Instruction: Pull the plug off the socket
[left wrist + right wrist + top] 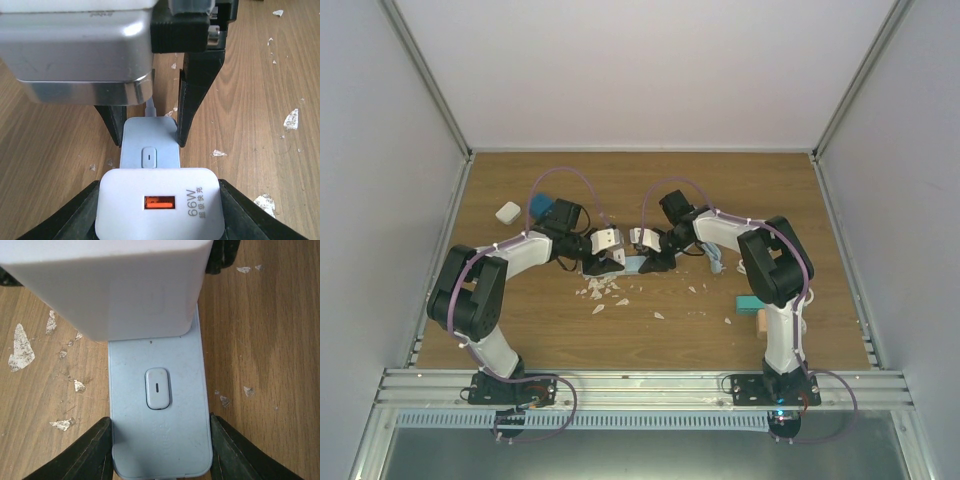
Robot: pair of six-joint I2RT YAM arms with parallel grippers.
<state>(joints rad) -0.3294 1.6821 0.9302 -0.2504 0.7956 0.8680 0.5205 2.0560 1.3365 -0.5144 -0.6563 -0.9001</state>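
The white plug (159,200) with its orange port is seated on the pale blue socket (157,390) at the centre of the table (650,190). The plug is pinched by the left gripper (160,220), and the socket by the right gripper (160,455). The port is shown only in the left wrist view. White flakes (605,292) are seen at 7 o'clock from above.

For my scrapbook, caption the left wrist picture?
Left gripper grips the white charger; right gripper grips the blue socket strip.
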